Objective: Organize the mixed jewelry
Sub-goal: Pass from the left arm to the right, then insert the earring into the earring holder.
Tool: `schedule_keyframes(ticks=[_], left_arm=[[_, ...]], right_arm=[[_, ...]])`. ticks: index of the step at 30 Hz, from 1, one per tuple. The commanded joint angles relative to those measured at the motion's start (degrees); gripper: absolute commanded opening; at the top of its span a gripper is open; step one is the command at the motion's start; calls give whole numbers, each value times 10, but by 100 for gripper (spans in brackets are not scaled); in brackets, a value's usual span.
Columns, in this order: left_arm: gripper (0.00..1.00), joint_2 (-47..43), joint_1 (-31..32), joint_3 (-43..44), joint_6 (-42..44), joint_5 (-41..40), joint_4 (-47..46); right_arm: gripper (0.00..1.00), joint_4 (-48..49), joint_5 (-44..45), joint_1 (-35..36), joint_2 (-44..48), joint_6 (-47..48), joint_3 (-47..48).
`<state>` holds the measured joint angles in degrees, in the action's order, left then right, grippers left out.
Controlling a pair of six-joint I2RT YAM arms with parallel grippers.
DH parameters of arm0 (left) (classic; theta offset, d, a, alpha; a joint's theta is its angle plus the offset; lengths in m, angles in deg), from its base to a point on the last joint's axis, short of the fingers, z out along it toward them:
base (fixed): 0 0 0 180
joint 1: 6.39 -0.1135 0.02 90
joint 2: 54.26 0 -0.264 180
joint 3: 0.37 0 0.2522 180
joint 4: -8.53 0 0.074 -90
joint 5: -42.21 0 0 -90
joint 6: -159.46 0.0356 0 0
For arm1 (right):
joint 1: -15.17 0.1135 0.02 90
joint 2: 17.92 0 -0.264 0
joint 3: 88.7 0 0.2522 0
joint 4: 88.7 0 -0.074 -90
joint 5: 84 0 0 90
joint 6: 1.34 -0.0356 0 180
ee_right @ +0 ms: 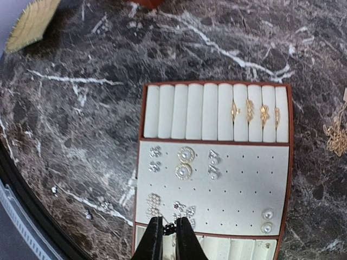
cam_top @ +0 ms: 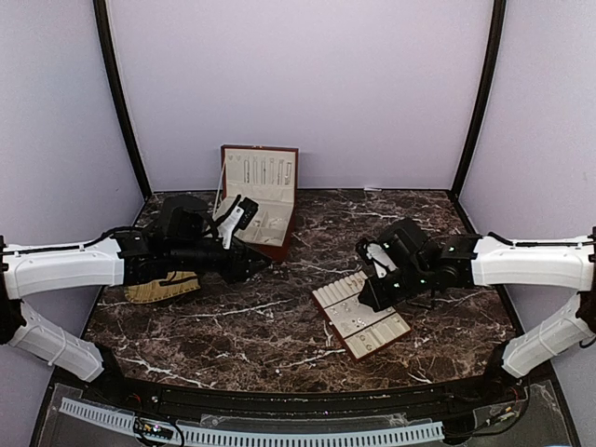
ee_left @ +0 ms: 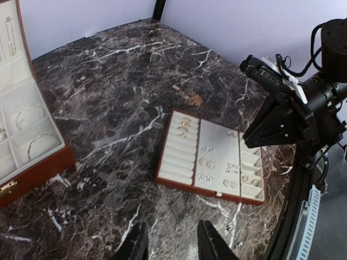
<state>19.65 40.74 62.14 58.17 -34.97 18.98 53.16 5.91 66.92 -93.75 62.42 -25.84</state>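
1. Your right claw (ee_right: 169, 223) hangs low over the near edge of the stud pad, fingers pressed almost together. Something tiny and dark sits at the tips, but I cannot tell whether it is a stud. Your left claw (ee_left: 173, 244) hovers open and empty over bare marble, well apart from the tray.
2. On the marble table (cam_top: 279, 317), a few loose silvery bits (ee_right: 103, 203) lie just left of the tray. They look like the work left to do.
3. The red-brown box (ee_left: 38, 173) stands open at the far left, with two bangles (ee_left: 30, 116) lying in its cream compartments.
4. The slotted tray (ee_right: 244, 184) is where the step in hand looks to be: seating a small piece on the perforated pad. Descend straight, with no sideways drift, so you do not knock the seated pieces beside your fingertips.
5. The woven mat (ee_right: 32, 21) lies far left, clear of your path.
6. Four gold-toned rings (ee_right: 249, 111) sit upright in the right-hand slots; the slots to their left are free.
7. The studs (ee_right: 184, 162) fill the pad's left side, with two pearl ones (ee_right: 267, 215) at the right. Aim for a free hole between them, part the fingers only slightly, then lift vertically.
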Motion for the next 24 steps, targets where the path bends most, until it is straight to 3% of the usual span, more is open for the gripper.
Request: schedule_keyframes(ticks=[1,8,24], left_arm=[[34,2,-8,27,41,-7,74],[34,12,-8,63,90,-20,150],[33,20,-8,57,93,-6,149]], right_arm=[[9,-44,18,-2,-29,15,20],[9,-65,30,-2,-71,22,33],[8,-120,57,-1,-118,19,59]])
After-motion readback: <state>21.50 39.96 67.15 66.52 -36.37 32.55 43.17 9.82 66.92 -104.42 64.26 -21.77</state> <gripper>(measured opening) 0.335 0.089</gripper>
